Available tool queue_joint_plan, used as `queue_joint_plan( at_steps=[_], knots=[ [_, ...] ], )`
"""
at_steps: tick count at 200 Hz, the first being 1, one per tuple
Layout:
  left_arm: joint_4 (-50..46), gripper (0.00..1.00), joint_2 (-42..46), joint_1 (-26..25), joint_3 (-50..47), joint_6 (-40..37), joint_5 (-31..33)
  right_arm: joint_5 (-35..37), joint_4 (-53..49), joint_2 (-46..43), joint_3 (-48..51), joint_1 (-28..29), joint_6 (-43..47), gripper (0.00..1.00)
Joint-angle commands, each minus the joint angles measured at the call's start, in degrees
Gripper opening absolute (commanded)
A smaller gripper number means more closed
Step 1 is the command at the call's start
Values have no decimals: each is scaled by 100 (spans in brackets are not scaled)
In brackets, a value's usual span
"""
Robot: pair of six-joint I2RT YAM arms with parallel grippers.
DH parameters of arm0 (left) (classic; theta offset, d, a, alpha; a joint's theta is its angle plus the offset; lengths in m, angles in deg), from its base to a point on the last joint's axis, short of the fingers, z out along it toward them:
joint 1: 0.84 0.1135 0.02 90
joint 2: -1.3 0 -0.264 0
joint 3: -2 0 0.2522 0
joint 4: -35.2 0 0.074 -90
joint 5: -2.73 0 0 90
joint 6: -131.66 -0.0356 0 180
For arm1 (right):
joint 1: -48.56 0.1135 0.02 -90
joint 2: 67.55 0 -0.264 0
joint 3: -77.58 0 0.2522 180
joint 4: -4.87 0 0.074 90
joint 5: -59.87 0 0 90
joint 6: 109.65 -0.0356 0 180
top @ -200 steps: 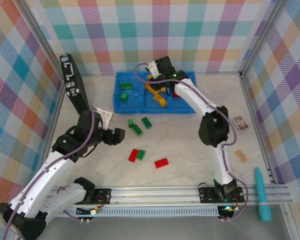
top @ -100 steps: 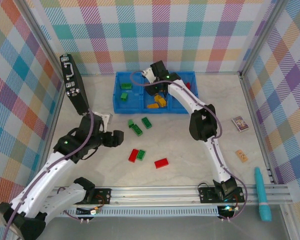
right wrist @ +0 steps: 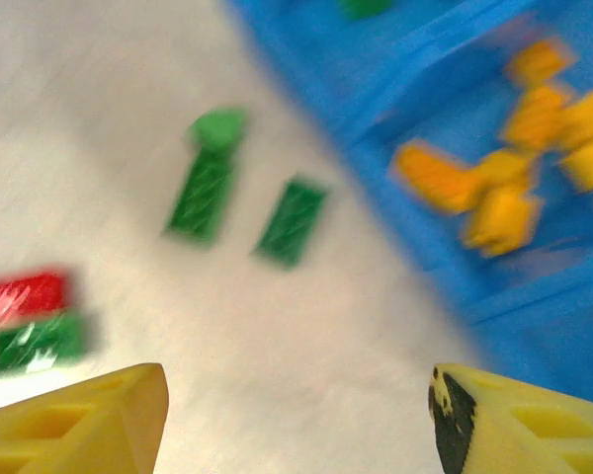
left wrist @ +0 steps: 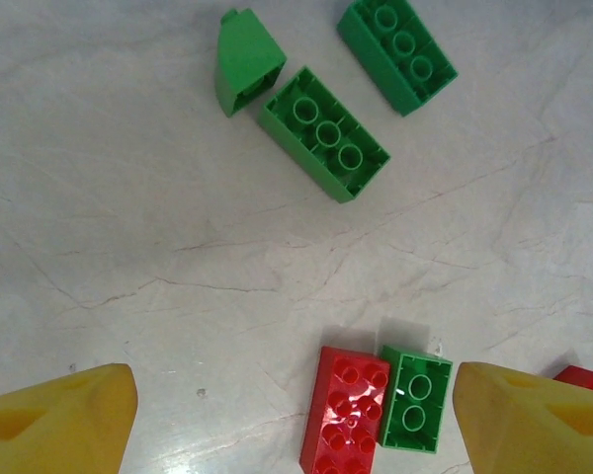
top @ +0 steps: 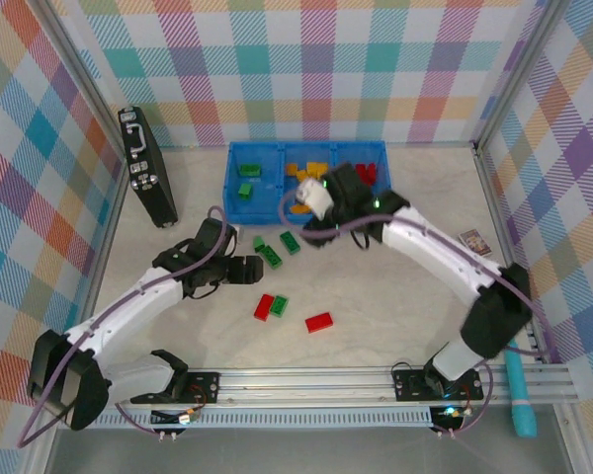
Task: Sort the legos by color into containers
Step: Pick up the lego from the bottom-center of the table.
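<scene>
The containers (top: 234, 211) hold 2 green legos (top: 245, 190) left, yellow-orange legos (top: 306, 170) middle, red legos (top: 366, 174) right. Nearer, 4 green bricks (top: 270, 257) and 2 red bricks (top: 319, 321) lie loose. The left gripper (left wrist: 292, 395) and right gripper (right wrist: 298, 395) have fingers apart, empty.

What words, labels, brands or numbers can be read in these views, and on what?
No text is legible.
Print on the small card at the table's right: too small to read.
Silver fittings on the black case: no readable marking.
Studs of the green brick: no lettering shows.
</scene>
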State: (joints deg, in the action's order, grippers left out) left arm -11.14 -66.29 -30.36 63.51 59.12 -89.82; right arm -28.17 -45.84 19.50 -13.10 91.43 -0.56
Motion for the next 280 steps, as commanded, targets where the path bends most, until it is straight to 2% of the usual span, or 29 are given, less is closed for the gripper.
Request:
queue_joint_plan(
  at_steps=[1, 8, 17, 37, 63, 97, 124, 165, 207, 231, 280],
  knots=[
    [65, 83, -271, -27, 157, 129, -201, -727, -42, -435, 1167, 356, 935, 72],
    [80, 83, -336, -28, 126, 160, -220, -1183, -98, -650, 1469, 425, 1273, 76],
    [122, 83, -376, -27, 90, 194, -225, -1329, 23, -898, 1865, 626, 1572, 79],
    [186, 83, -370, -28, 66, 305, -214, -1098, 283, -1246, 2582, 1144, 2234, 85],
    [196, 83, -219, -26, -8, 382, -137, -1100, 594, -1338, 2990, 1318, 2603, 89],
    [79, 83, -65, -19, -71, 366, -91, -1082, 861, -883, 3035, 1440, 2862, 91],
    [41, 84, 106, -10, -150, 319, -35, -662, 1457, -536, 3192, 1550, 2818, 90],
    [-21, 84, 424, 77, -247, 229, -1, -691, 1730, -179, 3268, 1549, 2934, 88],
    [-42, 85, 766, 104, -151, 119, 42, -609, 1784, 186, 3228, 1552, 2803, 76],
    [-474, 86, 853, 104, 464, -181, 152, -567, 1770, 290, 3245, 1557, 2801, 67],
    [-1876, 87, 467, 113, 2483, -1156, 538, -314, 1768, 379, 3311, 1542, 2790, 32]
  ],
)
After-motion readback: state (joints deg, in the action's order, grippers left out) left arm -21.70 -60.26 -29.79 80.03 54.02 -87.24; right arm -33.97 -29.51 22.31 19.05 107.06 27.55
